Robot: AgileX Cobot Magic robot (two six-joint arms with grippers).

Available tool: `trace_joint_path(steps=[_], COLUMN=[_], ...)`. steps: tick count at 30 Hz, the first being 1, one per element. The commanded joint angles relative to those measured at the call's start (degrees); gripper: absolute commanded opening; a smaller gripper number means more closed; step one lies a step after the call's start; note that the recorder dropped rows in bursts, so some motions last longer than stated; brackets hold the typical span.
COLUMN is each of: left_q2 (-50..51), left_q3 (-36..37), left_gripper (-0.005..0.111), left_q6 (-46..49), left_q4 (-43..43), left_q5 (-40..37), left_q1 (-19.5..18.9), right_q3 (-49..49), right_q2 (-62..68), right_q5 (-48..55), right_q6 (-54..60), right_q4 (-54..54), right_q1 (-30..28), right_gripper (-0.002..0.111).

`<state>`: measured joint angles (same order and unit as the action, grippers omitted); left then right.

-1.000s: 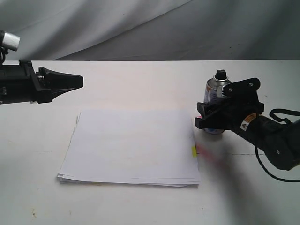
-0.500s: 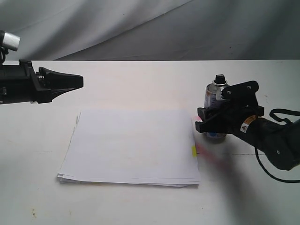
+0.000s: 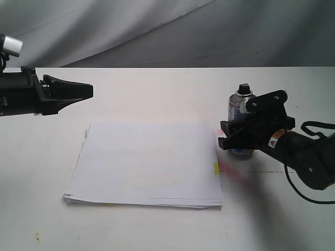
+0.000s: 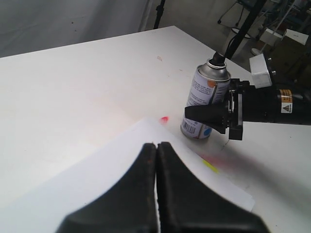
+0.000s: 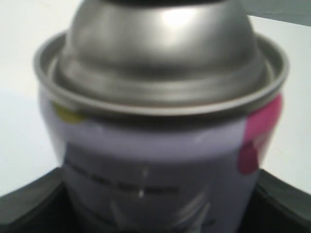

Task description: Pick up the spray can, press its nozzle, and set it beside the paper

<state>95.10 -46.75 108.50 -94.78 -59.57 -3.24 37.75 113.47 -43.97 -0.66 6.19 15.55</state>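
The spray can (image 3: 236,104) stands upright just off the right edge of the paper (image 3: 146,162), near its far corner, with its base low at the table surface. The black nozzle (image 3: 243,88) tops it. My right gripper (image 3: 226,135) is shut on the can's body, one finger on each side. In the right wrist view the can (image 5: 160,145) fills the frame between dark fingers (image 5: 29,204). The left wrist view shows the can (image 4: 201,97), its nozzle (image 4: 217,59) and the paper (image 4: 97,179). My left gripper (image 3: 89,90) hovers shut and empty at the far left, its jaws (image 4: 156,145) pressed together.
A yellow tab (image 3: 216,168) marks the paper's right edge. A pink spray stain (image 3: 233,172) lies on the white table beside it. A grey cloth backdrop (image 3: 157,31) hangs behind the table. A black cable (image 3: 314,125) loops off the right arm.
My right gripper has come down only very slightly with the can, its base low at the table by the paper. The left arm has not moved.
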Motion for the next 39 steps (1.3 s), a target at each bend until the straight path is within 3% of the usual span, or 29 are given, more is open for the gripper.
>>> trace_joint_path(steps=[1,6,11,25,34,39], left_q2=[-0.49,-0.49,-0.49,-0.49,-1.71,-9.96], left_q3=[0.19,0.19,0.19,0.19,-0.21,-0.21], left_gripper=[0.000,0.000,0.000,0.000,0.000,0.000], left_q6=[-0.53,-0.53,-0.53,-0.53,-0.42,-1.16], left_q4=[-0.22,-0.22,-0.22,-0.22,-1.74,-3.24], left_q5=[0.11,0.11,0.11,0.11,-5.97,-0.91], left_q1=[-0.09,-0.09,-0.09,-0.09,-0.09,-0.09], right_q3=[0.03,0.03,0.03,0.03,0.03,0.03], right_q2=[-0.41,-0.41,-0.41,-4.55,-21.62,-33.59], right_q5=[-1.88,-1.88,-1.85,-1.59,6.30,11.68], right_q6=[2.08,2.21,2.79,2.12,2.27,2.61], right_q4=[0.28,0.28,0.28,0.28,-0.18,-0.18], right_q1=[-0.13,-0.13,-0.13,-0.13,-0.13,-0.13], right_gripper=[0.033,0.064,0.075,0.078,0.078,0.078])
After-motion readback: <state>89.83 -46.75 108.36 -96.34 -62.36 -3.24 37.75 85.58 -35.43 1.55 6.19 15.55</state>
